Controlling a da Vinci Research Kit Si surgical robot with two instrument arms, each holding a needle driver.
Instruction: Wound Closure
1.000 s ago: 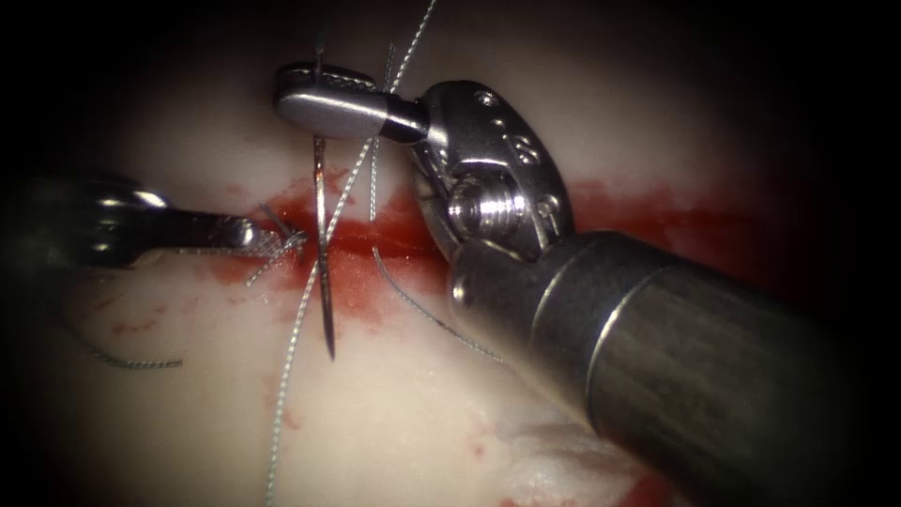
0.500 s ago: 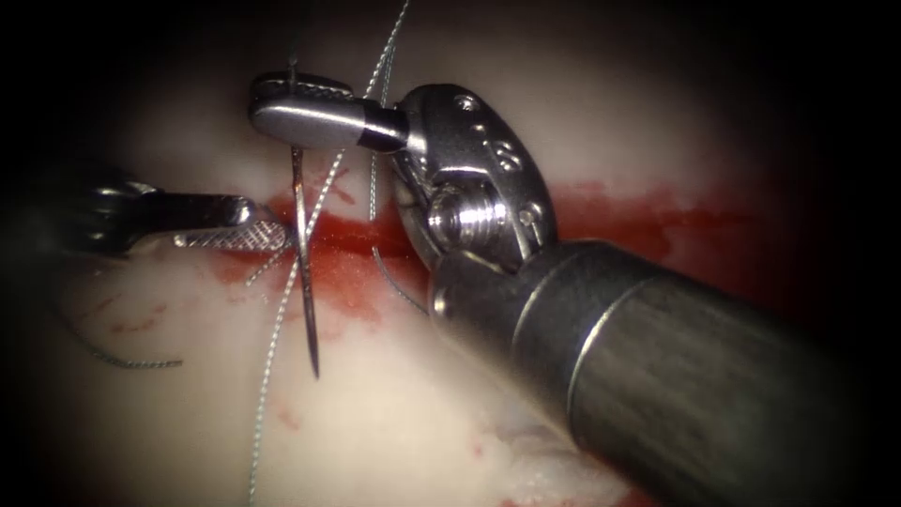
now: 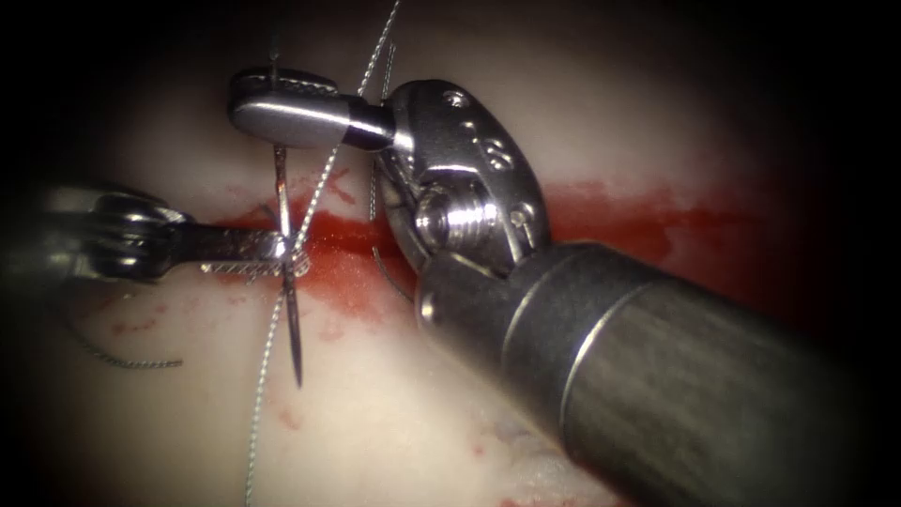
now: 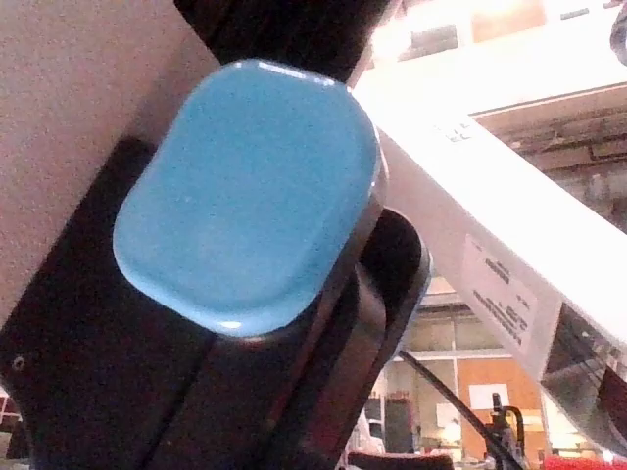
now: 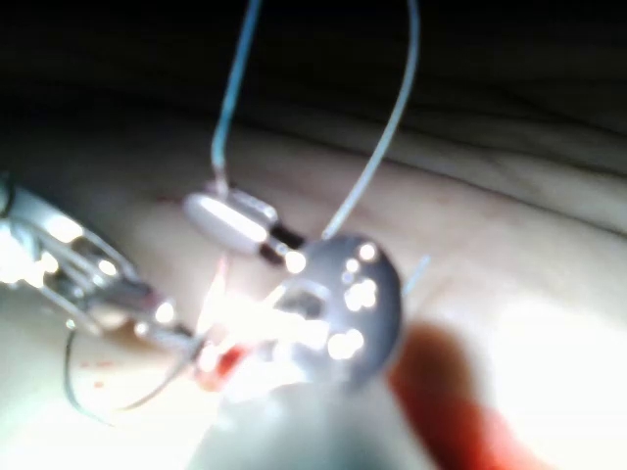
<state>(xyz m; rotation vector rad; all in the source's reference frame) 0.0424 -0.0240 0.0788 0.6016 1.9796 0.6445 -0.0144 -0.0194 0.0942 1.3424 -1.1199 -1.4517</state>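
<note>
The right arm's steel needle driver point(image 3: 282, 108), its thick grey shaft entering from the lower right of the endoscope view, has its jaws pressed together on the thin curved steel needle point(image 3: 289, 282) near the needle's thread end, in the upper left of the frame. From that grip the needle hangs downward, crosses the red-stained horizontal cut point(image 3: 357, 239) in the pale pork tissue point(image 3: 422, 422), and ends with its point free in the air over the pale surface below the cut; it is not in the tissue.

The left arm's slimmer steel tool point(image 3: 249, 255) comes in from the left edge along the cut, its jaws slightly spread on either side of the needle's mid-curve; I cannot tell whether they grip it. The grey braided thread point(image 3: 267, 376) runs from the top of the frame past the right tool's jaws, crosses the needle at the cut and continues to the bottom edge. A short loose thread end point(image 3: 131, 361) lies at lower left. Red fluid point(image 3: 657, 221) spreads along the cut to the right.

Open tissue lies below the needle point; the right shaft fills the lower right.

Compared with a second ago, the right tool and needle have shifted left, and the left tool's jaws have advanced to the needle. In the right wrist view the right tool point(image 5: 230, 220) sits to the right of the left tool point(image 5: 118, 294).
</note>
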